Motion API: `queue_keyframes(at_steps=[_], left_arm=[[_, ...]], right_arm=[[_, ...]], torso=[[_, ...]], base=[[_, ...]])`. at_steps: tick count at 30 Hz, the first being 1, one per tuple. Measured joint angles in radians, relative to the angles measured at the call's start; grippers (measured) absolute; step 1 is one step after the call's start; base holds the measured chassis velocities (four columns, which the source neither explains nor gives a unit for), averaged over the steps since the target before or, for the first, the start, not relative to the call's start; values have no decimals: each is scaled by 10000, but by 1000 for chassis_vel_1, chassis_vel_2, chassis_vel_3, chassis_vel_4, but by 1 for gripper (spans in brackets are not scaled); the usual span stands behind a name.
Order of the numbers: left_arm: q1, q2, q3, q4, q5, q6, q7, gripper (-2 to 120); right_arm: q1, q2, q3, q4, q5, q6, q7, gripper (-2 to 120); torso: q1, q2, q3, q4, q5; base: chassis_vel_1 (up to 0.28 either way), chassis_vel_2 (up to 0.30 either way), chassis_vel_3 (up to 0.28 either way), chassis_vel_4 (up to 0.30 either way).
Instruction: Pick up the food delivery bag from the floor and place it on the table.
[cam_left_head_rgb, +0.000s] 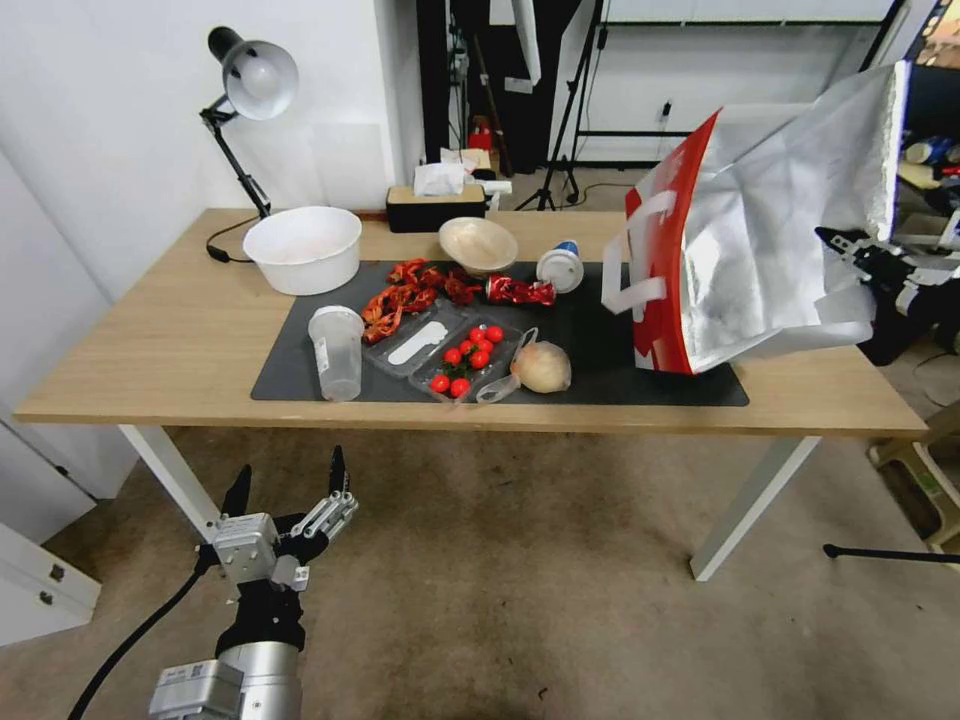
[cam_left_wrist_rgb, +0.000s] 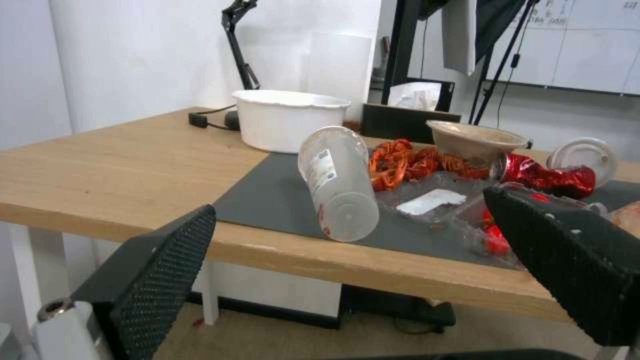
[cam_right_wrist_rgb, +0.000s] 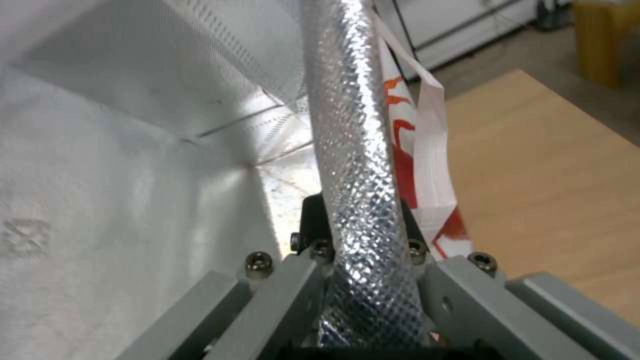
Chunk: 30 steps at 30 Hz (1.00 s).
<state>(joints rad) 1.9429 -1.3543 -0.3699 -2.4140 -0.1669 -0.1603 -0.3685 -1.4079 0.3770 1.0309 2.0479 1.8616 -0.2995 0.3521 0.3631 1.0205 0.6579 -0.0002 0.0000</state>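
Two edges matter most to us here: the long front edge of the light-wood table on white legs, and its right end, where bare wood lies just past the large dark grey mat. The big white paper food delivery bag with red sides and silver foil lining sits tilted at the mat's right end, its red base low against the mat and its open mouth leaning out past the table's right end; we cannot tell whether the base rests fully on the surface. A strip of empty mat separates it from the bun in clear plastic. The middle of the mat is crowded: a clear plastic cup, a tray of cherry tomatoes, red crayfish shells, a beige bowl. A white tub and a black desk lamp stand on the bare wood behind and left. Beige carpet lies open below.

Our right gripper is at the bag's rim, clamped on the foil-lined edge. Our left gripper hangs low in front of the table over the carpet, fingers spread apart, holding nothing.
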Motion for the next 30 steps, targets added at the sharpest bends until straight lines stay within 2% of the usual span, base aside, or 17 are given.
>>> queue_keyframes(at_steps=[8, 16, 30], left_arm=[[77, -22, -3, -68, 41, 0, 1, 100], [99, -46, -28, -95, 48, 1, 1, 100], [-95, -77, 5, 140, 48, 4, 0, 100]], right_arm=[[895, -250, -337, -242, 666, -820, 994, 0], [2569, -577, -1619, -766, 1139, -1489, 1290, 0], [3038, -614, -2070, -1100, 1777, -2011, 1495, 0]], torso=[[0, 0, 0, 0, 1], [0, -1, 0, 1, 0], [0, -1, 0, 0, 0]], base=[[0, 0, 0, 0], [0, 0, 0, 0], [0, 0, 0, 0]])
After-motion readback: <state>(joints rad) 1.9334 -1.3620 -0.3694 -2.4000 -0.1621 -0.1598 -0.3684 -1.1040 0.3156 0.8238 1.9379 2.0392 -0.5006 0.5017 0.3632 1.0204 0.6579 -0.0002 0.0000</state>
